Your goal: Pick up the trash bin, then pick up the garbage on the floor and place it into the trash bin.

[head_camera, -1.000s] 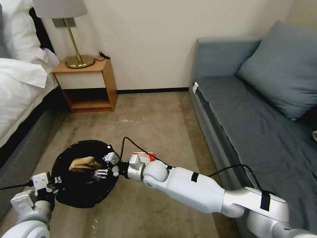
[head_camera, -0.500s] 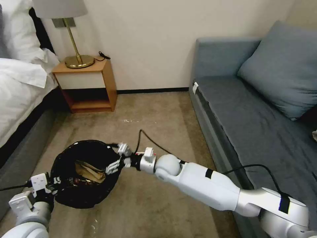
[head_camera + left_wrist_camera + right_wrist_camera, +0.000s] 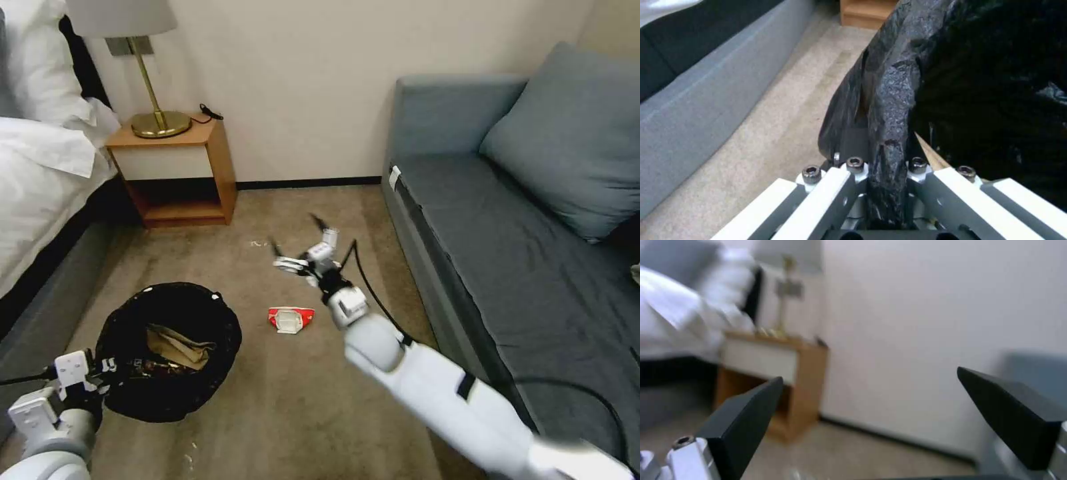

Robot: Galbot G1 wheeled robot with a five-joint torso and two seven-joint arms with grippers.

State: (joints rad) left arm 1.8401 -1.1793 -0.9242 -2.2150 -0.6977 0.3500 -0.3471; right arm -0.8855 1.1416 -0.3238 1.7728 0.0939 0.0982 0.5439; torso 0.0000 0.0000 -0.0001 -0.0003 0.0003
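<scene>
Left gripper clamped bin rim; right gripper gaped empty beyond the packet, probably our next grasp.

We are in a carpeted bedroom: a bed with white linen at nine o'clock, a wooden nightstand with a brass lamp at eleven, a grey sofa at two.

We could not make out the trash bin's white wall under the black bag, but the litter low inside it included crumpled brown paper. The right arm smeared into blur toward the lower right of the head frame. The lamp and bed were sharp, upper left.
</scene>
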